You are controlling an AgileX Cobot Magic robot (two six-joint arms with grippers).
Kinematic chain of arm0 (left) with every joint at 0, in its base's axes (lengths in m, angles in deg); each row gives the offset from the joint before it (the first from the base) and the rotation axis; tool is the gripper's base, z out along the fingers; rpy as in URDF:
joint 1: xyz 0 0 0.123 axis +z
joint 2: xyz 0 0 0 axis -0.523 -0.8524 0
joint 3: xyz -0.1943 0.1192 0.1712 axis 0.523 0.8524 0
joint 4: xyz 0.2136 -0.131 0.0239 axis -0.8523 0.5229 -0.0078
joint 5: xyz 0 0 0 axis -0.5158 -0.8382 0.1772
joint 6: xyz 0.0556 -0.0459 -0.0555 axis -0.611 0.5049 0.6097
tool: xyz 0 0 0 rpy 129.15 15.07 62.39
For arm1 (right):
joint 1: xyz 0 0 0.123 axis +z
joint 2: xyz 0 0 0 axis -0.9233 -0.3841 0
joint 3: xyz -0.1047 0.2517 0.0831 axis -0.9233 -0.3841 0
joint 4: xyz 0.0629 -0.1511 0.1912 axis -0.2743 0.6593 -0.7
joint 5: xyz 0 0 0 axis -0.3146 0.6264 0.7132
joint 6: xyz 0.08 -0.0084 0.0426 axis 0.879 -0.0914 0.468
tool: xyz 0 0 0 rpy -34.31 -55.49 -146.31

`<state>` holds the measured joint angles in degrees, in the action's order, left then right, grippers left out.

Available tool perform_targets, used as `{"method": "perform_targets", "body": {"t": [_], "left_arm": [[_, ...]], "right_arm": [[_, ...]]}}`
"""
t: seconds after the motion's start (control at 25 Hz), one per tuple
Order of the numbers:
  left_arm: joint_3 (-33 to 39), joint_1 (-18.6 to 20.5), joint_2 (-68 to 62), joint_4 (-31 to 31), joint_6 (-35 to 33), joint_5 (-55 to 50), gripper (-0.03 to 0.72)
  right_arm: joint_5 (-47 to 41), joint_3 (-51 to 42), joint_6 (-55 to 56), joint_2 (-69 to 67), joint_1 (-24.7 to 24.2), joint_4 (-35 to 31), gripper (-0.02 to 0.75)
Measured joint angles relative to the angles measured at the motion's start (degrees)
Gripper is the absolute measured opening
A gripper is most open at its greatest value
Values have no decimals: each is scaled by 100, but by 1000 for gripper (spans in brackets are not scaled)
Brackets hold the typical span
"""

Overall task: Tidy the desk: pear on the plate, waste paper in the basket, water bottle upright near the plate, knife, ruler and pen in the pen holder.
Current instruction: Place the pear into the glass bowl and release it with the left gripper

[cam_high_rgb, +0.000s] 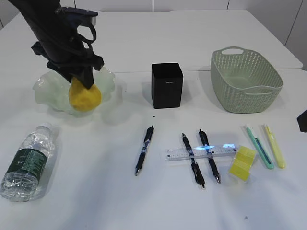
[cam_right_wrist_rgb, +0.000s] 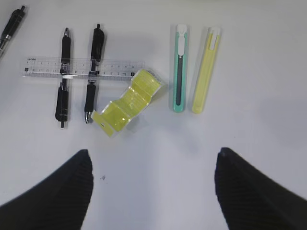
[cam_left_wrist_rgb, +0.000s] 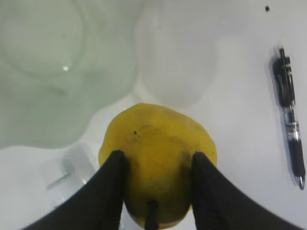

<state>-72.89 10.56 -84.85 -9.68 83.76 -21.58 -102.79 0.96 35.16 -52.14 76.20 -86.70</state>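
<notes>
left gripper [cam_left_wrist_rgb: 156, 179] clamped on pear [cam_left_wrist_rgb: 158, 148] above plate [cam_high_rgb: 48, 93] near edge, far left | right gripper [cam_right_wrist_rgb: 153, 184] jaws apart over desk [cam_right_wrist_rgb: 158, 143], near right

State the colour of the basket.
Sage green, with perforated woven-look walls: the basket shows best in the exterior view.

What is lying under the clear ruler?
Two black pens lie under the ruler, crossing it; they show through the clear plastic. The yellow waste paper meets its end; overlap cannot be told.
</notes>
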Motion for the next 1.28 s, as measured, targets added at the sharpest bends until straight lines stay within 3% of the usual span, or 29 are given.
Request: {"method": "perform_targets", "body": {"t": [0.28,0.68,1.28], "left_arm": [[-418,373,-79,-175,106,826,274],[-1292,730,-1027,-187,130,898,274],[-1529,1108,-1789,-145,130,913,273]], "right_arm": [[-35,0,0,0,0,0,585],[-164,0,0,0,0,0,585],[-167,0,0,0,0,0,586]]}}
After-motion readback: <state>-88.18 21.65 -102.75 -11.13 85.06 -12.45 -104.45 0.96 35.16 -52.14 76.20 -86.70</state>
